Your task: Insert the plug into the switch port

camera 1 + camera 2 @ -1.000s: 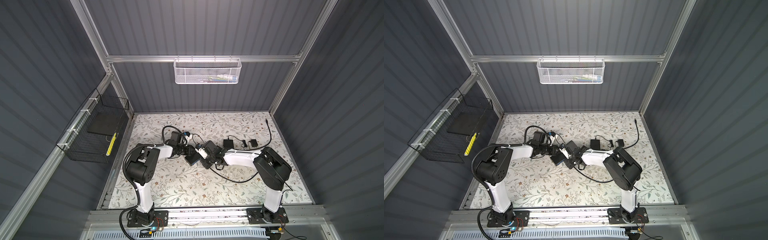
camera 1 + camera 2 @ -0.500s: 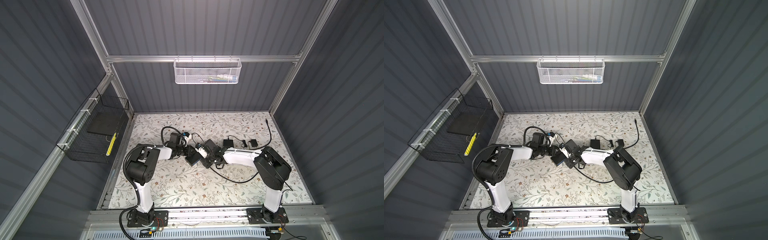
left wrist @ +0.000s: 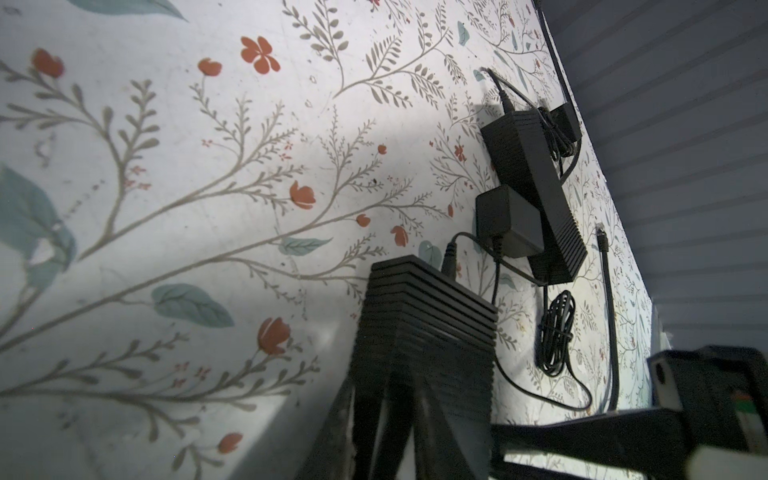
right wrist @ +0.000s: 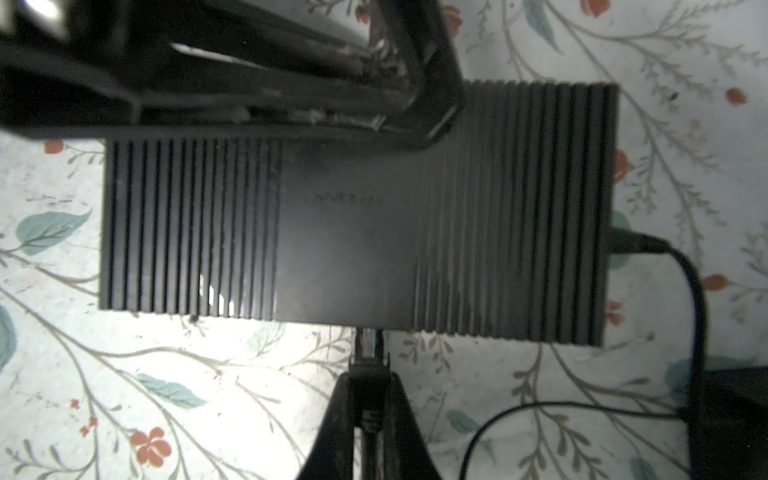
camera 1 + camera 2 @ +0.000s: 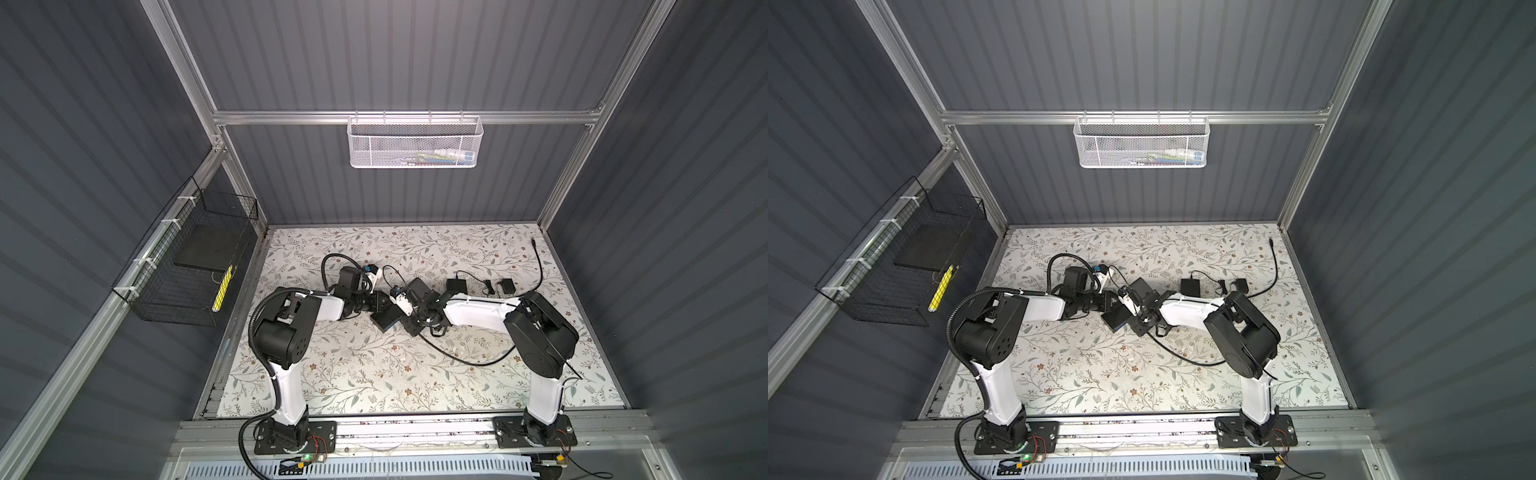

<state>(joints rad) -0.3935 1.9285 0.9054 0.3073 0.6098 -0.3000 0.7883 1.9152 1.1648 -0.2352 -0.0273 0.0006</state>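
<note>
Top views: even overhead light brightens the floral tabletop (image 5: 374,374); the grey walls (image 5: 83,166) stay dim and splay outward, wide-angle.
Left wrist: a broad soft shadow crosses the tabletop; the near end of the switch (image 3: 424,332) is blurred.
Right wrist: soft focus throughout; glare whitens the tabletop beside the plug (image 4: 368,345).
</note>
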